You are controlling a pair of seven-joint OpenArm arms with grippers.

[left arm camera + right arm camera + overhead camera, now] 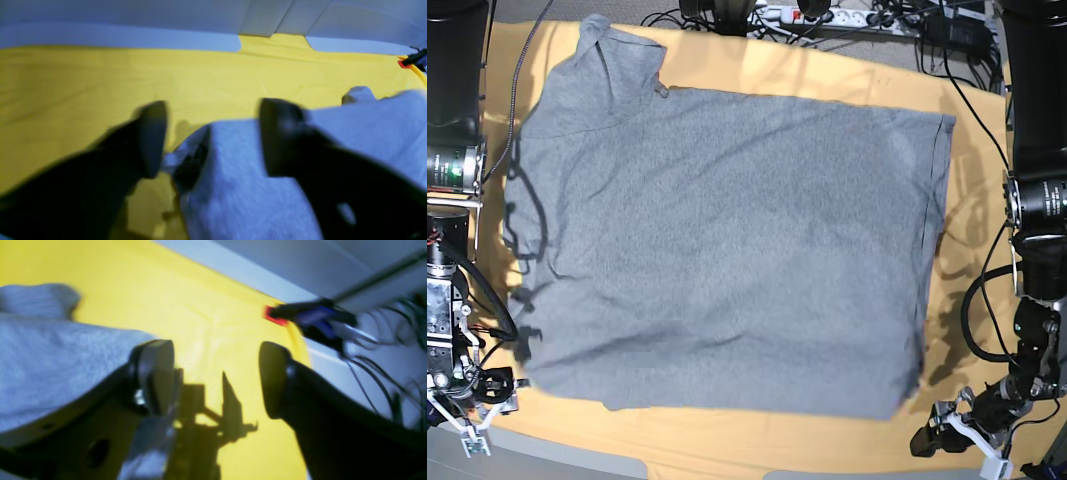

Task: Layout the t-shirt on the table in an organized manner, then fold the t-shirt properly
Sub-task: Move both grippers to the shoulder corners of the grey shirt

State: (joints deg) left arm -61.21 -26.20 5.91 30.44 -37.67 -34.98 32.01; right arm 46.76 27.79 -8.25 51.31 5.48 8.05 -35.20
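Note:
The t-shirt [727, 230] lies spread flat with its plain grey side up on the table [757, 440], one sleeve reaching the far left corner. My left gripper [213, 136] is open high above the table, with nothing between its fingers [153, 140]. My right gripper [215, 376] is open over bare table [213, 340], with nothing between its fingers [156, 376]. The t-shirt [50, 353] lies just to its left. In the base view both arms stand at the near corners, the left arm [1032, 300] on the right side.
A power strip and cables [817, 15] run along the table's far edge. A dark clamp with a red tip [277, 316] sits on the table's rim beside loose wires [383, 350]. Yellow cloth shows as narrow strips around the shirt.

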